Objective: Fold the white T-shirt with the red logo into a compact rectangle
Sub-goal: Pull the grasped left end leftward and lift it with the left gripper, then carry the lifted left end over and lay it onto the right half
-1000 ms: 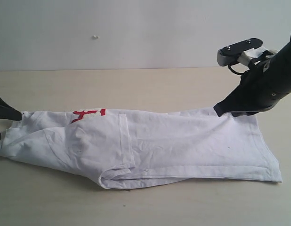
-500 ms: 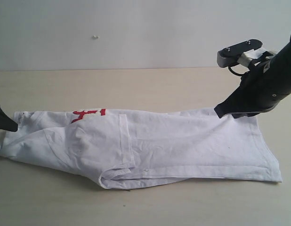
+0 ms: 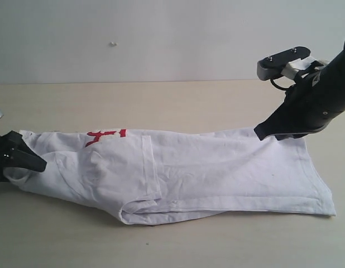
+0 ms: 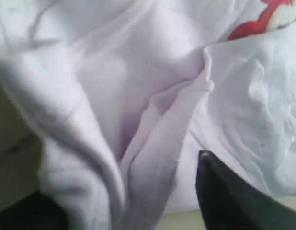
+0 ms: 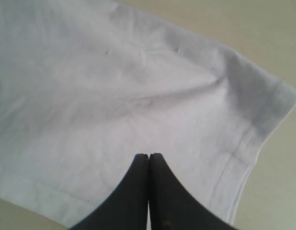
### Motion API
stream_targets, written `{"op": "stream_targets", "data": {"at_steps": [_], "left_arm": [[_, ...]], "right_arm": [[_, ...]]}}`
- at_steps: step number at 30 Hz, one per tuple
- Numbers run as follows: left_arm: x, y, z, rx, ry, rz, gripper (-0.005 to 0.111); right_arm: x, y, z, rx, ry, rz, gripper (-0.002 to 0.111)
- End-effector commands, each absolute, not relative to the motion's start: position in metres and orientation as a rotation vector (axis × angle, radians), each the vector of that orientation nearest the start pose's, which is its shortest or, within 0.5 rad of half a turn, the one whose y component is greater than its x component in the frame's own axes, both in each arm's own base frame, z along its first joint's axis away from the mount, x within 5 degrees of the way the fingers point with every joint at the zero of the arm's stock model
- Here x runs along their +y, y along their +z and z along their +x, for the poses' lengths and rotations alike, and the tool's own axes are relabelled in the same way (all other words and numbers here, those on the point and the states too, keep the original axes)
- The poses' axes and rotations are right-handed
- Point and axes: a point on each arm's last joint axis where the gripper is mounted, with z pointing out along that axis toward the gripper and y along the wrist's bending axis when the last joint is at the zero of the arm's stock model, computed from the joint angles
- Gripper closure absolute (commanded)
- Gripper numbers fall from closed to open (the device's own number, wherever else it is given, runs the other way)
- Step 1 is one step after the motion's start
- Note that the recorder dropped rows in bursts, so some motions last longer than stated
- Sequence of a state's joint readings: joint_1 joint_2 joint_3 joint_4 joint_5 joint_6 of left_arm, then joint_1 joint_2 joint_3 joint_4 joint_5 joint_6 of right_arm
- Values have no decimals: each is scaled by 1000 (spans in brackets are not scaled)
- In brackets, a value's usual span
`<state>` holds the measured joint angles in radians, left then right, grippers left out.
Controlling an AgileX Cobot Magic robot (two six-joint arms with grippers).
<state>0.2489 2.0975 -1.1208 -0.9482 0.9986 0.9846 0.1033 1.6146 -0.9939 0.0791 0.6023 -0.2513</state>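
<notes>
At the far left my left pincer (image 3: 26, 163) sits low at the worktop (image 3: 161, 100), right at the end of the white T-shirt (image 3: 217, 173). In the left wrist view its jaws are spread, with a thick roll of bunched cloth lying between them and not yet nipped. I judge it is placed there to gather that end in one bite, so the end can be carried over the body of the shirt.

Just beside it, toward the middle, only a scrap of the red logo (image 3: 105, 134) peeks out along the far edge. The rest is tucked under, since the shirt is already doubled lengthwise into a long band lying flat across the worktop. A turned-in flap with a stitched edge (image 3: 152, 167) lies over the middle of the band, which keeps the outline narrow.

Farther right, my right pincer (image 3: 263, 133) hovers above the far edge of the band, near the hem end. Its fingers are pressed together, tip to tip. The right wrist view shows smooth cloth beyond the tips, and no fabric is caught between them. My reading is that it waits here while the left side works.

The hem (image 3: 323, 184) at the far right lies flat and free. The crosswise folds are not yet made.
</notes>
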Motion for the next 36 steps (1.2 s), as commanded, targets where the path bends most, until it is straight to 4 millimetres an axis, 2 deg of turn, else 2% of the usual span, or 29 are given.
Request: {"op": "stream_targets", "data": {"at_steps": [1, 3, 4, 9, 11, 17, 20, 23, 27, 31, 36], "left_arm": [[2, 100, 352, 2782, -1088, 197, 80], [0, 100, 352, 2782, -1091, 204, 104], [0, 100, 352, 2784, -1095, 200, 106], [3, 114, 352, 2778, -1093, 134, 106], [14, 126, 352, 2753, -1054, 68, 106], [64, 174, 344, 2614, -964, -144, 106], [70, 199, 339, 2520, -999, -185, 106], [55, 226, 338, 2387, -1166, -166, 106], [6, 255, 337, 2259, -1345, 17, 106], [-45, 264, 338, 2262, -1370, 179, 106], [-107, 268, 342, 2266, -1305, 325, 106]], "right_arm": [[37, 216, 314, 2654, 33, -414, 108], [37, 216, 314, 2654, 33, -414, 108], [37, 216, 314, 2654, 33, -414, 108], [37, 216, 314, 2656, 33, -414, 108], [37, 216, 314, 2658, 33, -414, 108], [37, 216, 314, 2654, 33, -414, 108], [37, 216, 314, 2650, 32, -413, 108], [39, 217, 315, 2642, 61, -382, 108], [40, 217, 316, 2632, 86, -353, 108], [40, 217, 316, 2632, 86, -353, 108], [41, 218, 316, 2630, 104, -335, 108]]}}
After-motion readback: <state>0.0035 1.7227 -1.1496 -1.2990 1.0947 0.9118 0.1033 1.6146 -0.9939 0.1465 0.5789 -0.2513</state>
